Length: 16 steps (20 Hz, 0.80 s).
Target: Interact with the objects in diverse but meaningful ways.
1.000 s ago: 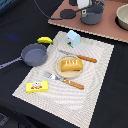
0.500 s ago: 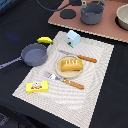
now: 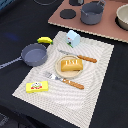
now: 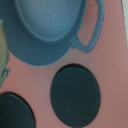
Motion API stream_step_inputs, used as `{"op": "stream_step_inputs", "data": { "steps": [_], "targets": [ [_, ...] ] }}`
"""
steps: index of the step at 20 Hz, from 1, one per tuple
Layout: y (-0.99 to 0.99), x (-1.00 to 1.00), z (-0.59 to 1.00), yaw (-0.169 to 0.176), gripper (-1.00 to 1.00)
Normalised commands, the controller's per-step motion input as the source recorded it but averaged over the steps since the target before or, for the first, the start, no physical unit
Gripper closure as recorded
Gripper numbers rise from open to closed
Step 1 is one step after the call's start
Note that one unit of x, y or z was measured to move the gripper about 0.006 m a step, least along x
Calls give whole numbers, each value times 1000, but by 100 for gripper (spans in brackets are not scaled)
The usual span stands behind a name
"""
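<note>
Only a dark sliver of the arm showed at the exterior view's top edge; hand out of frame, fingers unseen in wrist view.

Even, soft lighting; both views blurry, the wrist view most

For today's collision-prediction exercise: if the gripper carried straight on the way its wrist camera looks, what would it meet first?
Probably the dark round burner disc on the pink stove board, beside the grey pot. The gripper itself is out of view, so depth is uncertain.
</note>
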Motion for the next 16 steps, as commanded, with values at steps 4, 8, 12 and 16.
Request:
{"op": "stream_step_inputs", "data": {
  "steps": [4, 8, 12, 16],
  "targets": [
    [442, 139, -30, -147, -100],
    [399, 81, -63, -75, -100],
    [329, 64, -114, -54, -100],
    [274, 117, -162, -49, -100]
  ]
}}
